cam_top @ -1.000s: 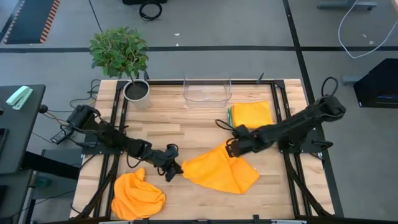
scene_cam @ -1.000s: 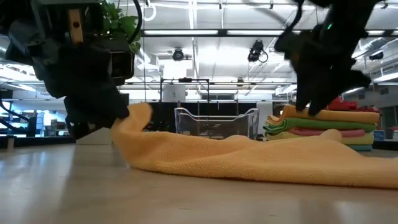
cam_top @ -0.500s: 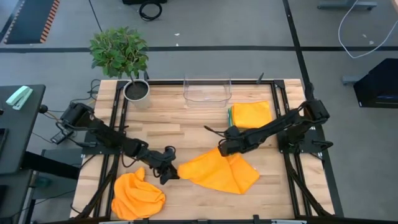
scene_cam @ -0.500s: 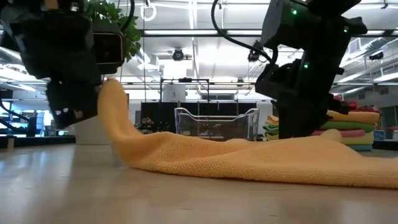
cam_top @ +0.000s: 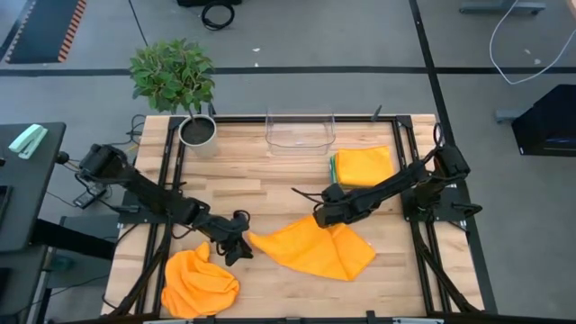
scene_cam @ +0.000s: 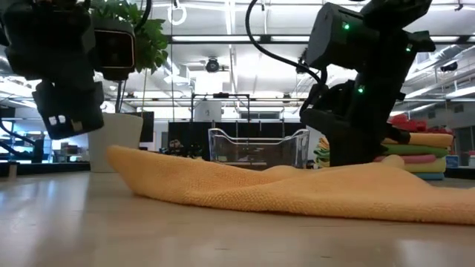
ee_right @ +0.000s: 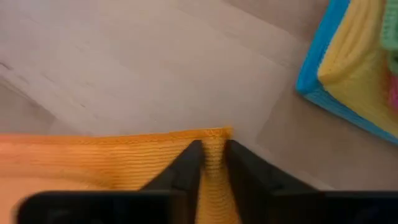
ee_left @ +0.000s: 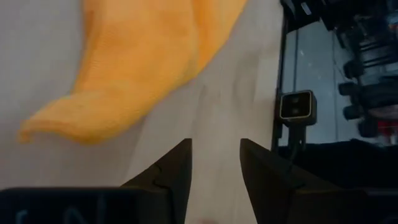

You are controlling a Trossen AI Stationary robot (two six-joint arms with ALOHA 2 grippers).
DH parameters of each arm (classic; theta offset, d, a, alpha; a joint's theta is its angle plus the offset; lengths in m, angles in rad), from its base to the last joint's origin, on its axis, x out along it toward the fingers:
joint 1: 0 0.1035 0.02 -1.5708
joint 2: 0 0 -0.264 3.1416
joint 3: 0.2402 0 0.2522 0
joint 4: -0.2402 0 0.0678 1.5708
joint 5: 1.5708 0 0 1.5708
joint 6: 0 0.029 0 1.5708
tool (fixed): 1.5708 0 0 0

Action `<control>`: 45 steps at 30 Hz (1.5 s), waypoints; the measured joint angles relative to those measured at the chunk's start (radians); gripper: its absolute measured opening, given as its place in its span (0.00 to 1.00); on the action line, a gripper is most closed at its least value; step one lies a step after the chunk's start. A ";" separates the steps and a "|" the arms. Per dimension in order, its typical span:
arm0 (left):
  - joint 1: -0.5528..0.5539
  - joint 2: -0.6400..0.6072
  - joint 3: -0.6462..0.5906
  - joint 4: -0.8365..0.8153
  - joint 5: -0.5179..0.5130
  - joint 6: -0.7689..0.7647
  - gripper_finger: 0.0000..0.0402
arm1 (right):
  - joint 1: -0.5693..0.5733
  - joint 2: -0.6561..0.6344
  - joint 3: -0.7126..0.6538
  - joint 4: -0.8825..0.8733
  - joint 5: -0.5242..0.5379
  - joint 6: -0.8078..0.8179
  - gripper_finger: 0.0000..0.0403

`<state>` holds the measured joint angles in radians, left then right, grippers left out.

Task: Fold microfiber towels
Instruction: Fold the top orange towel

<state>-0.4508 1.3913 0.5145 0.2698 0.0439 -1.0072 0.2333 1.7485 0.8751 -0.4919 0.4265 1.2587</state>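
From above, you see a wooden worktop [cam_top: 270, 189] with an orange towel [cam_top: 315, 250] spread loosely at its middle. This towel is your landmark. The left end effector [cam_top: 236, 248] sits just beside the towel's near-left tip, fingers apart and holding nothing. The right end effector [cam_top: 322, 216] presses on the towel's far corner. A second, crumpled orange towel [cam_top: 200, 282] lies beyond the left end effector, away from the landmark. A folded towel stack [cam_top: 364, 166], orange on top, sits behind the landmark towel toward the right arm's side. A clear plastic bin [cam_top: 300, 131] and a potted plant [cam_top: 176, 81] stand at the worktop's far edge.

From table height, the landmark towel [scene_cam: 297, 189] lies flat. The left end effector [scene_cam: 68, 111] hangs above and clear of its tip. The right end effector [scene_cam: 349, 152] stands down on the cloth, the stack [scene_cam: 415, 152] behind it.

In the left wrist view, the two fingers [ee_left: 174, 171] are parted over bare wood, the towel [ee_left: 137, 68] just ahead.

In the right wrist view, the fingers [ee_right: 186, 163] are closing on the towel's hem [ee_right: 214, 146], not yet clamped on the cloth, with the stack's blue and yellow layers [ee_right: 354, 68] nearby.
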 joint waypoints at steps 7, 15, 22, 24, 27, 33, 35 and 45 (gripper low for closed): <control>0.012 -0.162 0.000 -0.244 -0.286 -0.126 0.33 | 0.014 -0.057 -0.003 0.027 0.006 -0.052 0.02; 0.016 -0.185 0.000 -0.281 -0.328 -0.132 0.29 | 0.080 -0.262 0.027 0.021 0.077 -0.090 0.01; 0.049 -0.180 0.000 -0.284 -0.329 -0.099 0.31 | 0.104 -0.435 0.036 0.002 0.105 -0.127 0.00; 0.060 -0.179 0.000 -0.301 -0.329 -0.108 0.31 | 0.104 -0.455 0.036 0.001 0.108 -0.153 0.00; 0.077 -0.179 0.001 -0.334 -0.325 -0.137 0.31 | 0.104 -0.468 0.036 -0.001 0.108 -0.157 0.00; 0.156 -0.150 0.001 -0.399 -0.337 -0.152 0.28 | 0.114 -0.470 0.036 0.006 0.099 -0.194 0.00; 0.192 -0.127 0.001 -0.387 -0.336 -0.152 0.28 | 0.113 -0.470 0.036 0.004 0.100 -0.188 0.00; 0.331 0.006 0.001 -0.230 -0.110 -0.251 0.36 | 0.108 -0.470 0.036 -0.012 0.098 -0.174 0.00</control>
<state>-0.1198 1.3975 0.5154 0.0399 -0.0658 -1.2586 0.3408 1.2789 0.9115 -0.5035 0.5248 1.0845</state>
